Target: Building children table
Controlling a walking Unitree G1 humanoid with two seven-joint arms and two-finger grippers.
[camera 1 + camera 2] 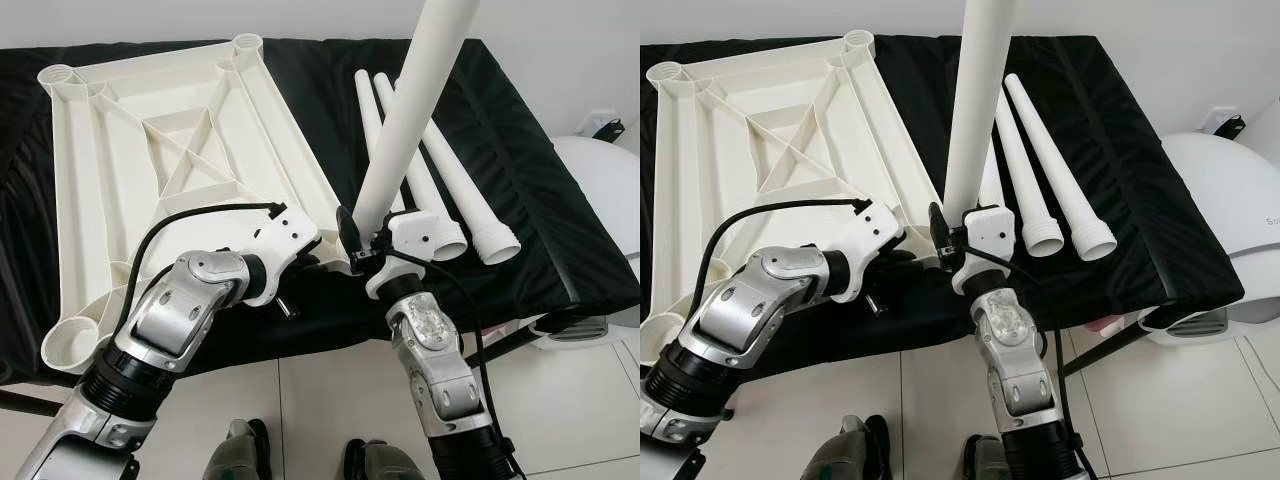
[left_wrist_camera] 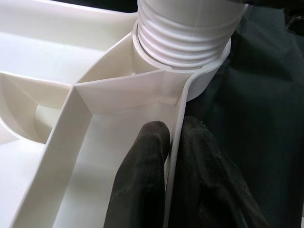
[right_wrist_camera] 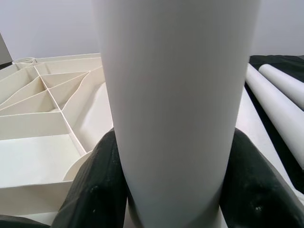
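Observation:
A white plastic table top (image 1: pixel 150 150) lies underside up on a black cloth. My right gripper (image 1: pixel 362 238) is shut on a white table leg (image 1: pixel 410 110) that stands upright at the top's near right corner socket. The leg's threaded end (image 2: pixel 187 35) sits in that socket (image 2: pixel 199 76). My left gripper (image 2: pixel 173 156) is shut on the table top's thin side rim (image 2: pixel 176 123) just beside the socket, one finger on each side. Three more white legs (image 1: pixel 440 180) lie on the cloth to the right.
The black cloth (image 1: pixel 530 200) covers a low platform whose front edge runs just before my arms. A white rounded appliance (image 1: pixel 600 190) stands on the right. Pale floor tiles (image 1: pixel 320 410) lie below, with my feet near the bottom edge.

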